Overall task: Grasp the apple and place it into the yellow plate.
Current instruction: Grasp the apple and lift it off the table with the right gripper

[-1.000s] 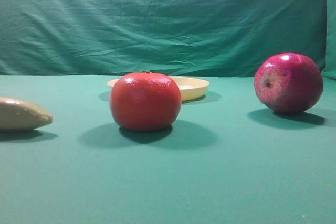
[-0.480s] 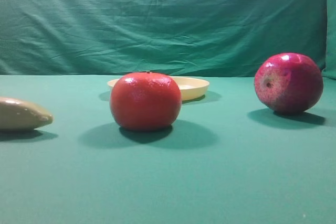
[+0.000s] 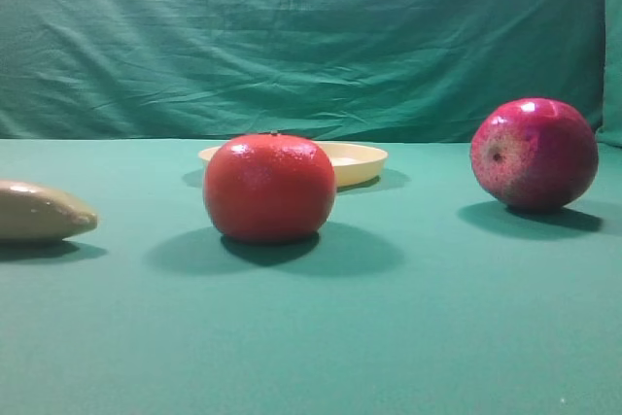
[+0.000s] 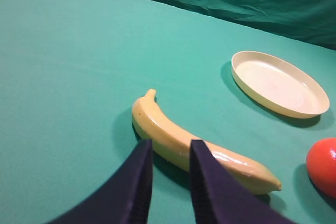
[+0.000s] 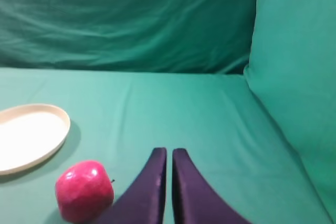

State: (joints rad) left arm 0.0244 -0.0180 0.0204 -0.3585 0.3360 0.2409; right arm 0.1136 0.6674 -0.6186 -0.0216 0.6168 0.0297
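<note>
In the exterior high view, the apple (image 3: 534, 154) sits on the green cloth (image 3: 389, 337) at the right, its pale speckled patch and stem dimple turned to the left; the yellow plate (image 3: 362, 160) lies farther back near the middle, partly hidden behind an orange-red tomato-like fruit (image 3: 269, 188) that stands in front of it; the apple is well apart from the plate, to its right; at the left edge the blunt end of a beige elongated thing (image 3: 39, 211) pokes into view; a wrinkled green backdrop (image 3: 292, 36) hangs behind; neither gripper shows here.

In the left wrist view, the left gripper (image 4: 170, 153) reaches in from the bottom with a narrow gap between its dark fingers (image 4: 139, 182), holding nothing; just beyond the tips lies a banana (image 4: 178, 142), slanting from upper left to lower right; the plate (image 4: 278, 83) rests bare at the upper right, and the orange-red fruit (image 4: 323, 166) is cut by the right edge.

In the right wrist view, the right gripper (image 5: 167, 153) has its fingers pressed together, a thin slit between them, with nothing pinched; the apple (image 5: 84, 190) sits on the cloth to the lower left of the tips, apart from them; the plate (image 5: 31, 135) lies just beyond the apple at the left edge, not touching it.
</note>
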